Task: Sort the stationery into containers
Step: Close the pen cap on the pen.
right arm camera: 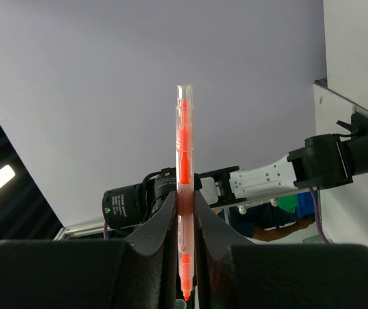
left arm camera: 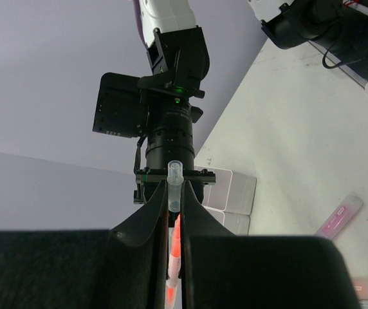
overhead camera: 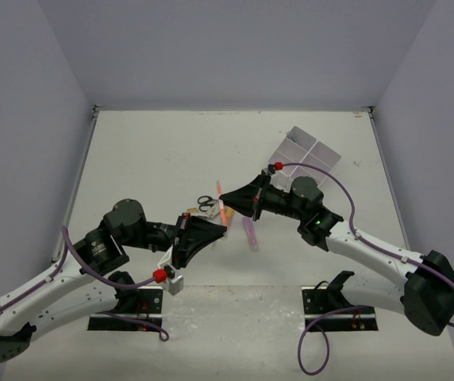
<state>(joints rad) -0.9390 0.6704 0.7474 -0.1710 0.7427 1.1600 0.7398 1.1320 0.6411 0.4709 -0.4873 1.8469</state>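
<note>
A: Checking the grips: who is holding the orange marker (right arm camera: 184,141) right now?

B: Only the right is gripping it, as far as I am reading it. The right pincer (right arm camera: 184,198) is pinching the barrel, jaws narrow, with the clear end sticking up past the fingers and the orange tip pointing down. The left pincer (left arm camera: 175,196) is also clamping narrow on a small clear cap, apart from the marker.

A: And where is it sitting in the scene?

B: It is hanging above the counter (overhead camera: 155,151), mid-scene between the two arms and just right of the scissors (overhead camera: 205,204). The box (overhead camera: 289,147) is lying well apart from it, far and to the right. A purple marker (overhead camera: 250,233) is lying on the counter, a little nearer and to the right.

A: So the right arm is looking like the one to carry it?

B: I am judging so, since the box is lying on its side. The step is going well only if the right pincer is pinching firmly. The left should be backing away along its own line, so its fingers are not knocking the marker askew.

A: Any risk?

B: The barrel is looking slim and smooth, so it may be pivoting in the right grip. The right arm should be travelling gently and lowering the marker into a compartment before widening. Which compartment, I am not able to tell.
</note>
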